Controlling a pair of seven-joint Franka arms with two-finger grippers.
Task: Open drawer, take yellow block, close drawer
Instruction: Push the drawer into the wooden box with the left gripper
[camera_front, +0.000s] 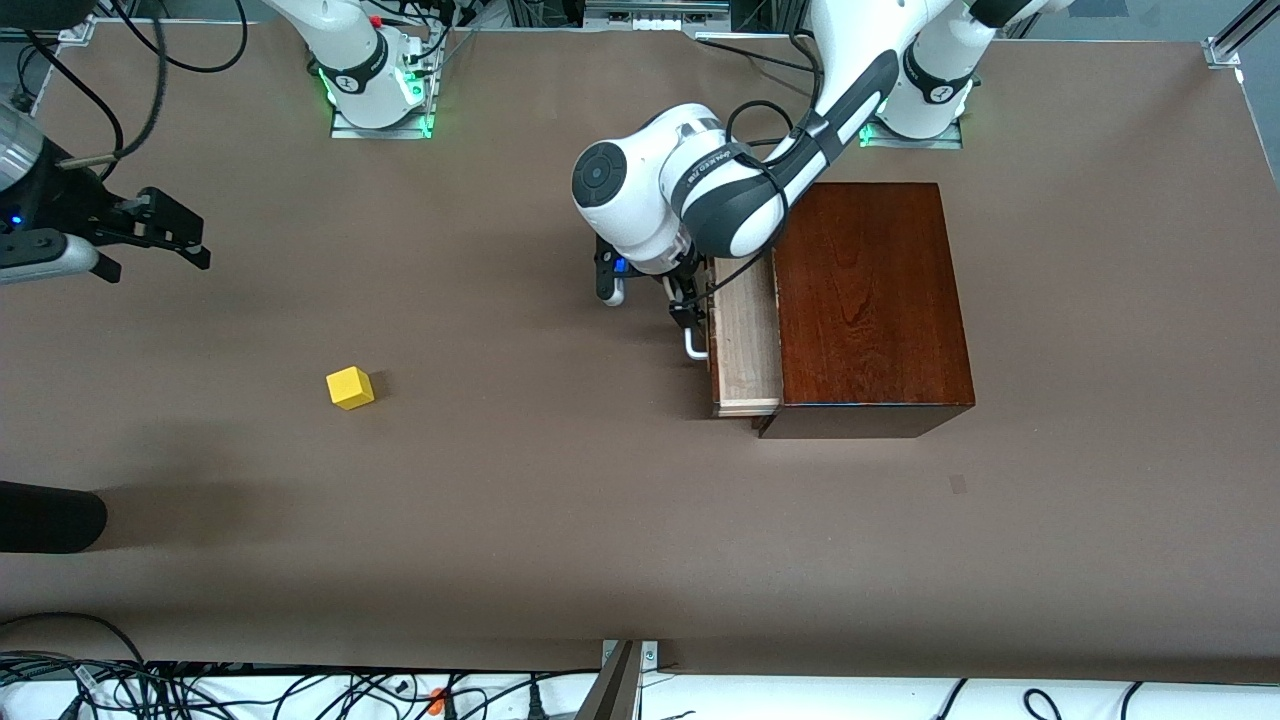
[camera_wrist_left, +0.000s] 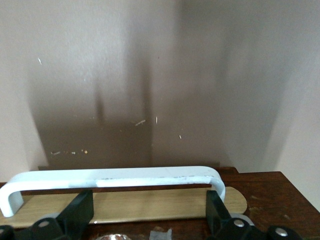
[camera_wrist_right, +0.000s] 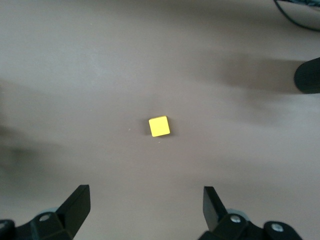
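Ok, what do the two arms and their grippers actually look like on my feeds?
Both arms are glossy white Frankas with dark grey joint bands, black cables along them and green lights at the bases. The left gripper has a black body with a small blue light and black fingers. The right gripper is black too, with wedge-shaped fingers.

- You have a box (camera_front: 870, 300) of dark mahogany-look wood, glossy, grain visible.
- Your drawer (camera_front: 745, 345) shows pale, unfinished wood; its handle (camera_wrist_left: 110, 180) looks smooth, white.
- The yellow block (camera_front: 350, 388) reads smooth and matt.
- The bench (camera_front: 500, 520) carries a matt brown covering.
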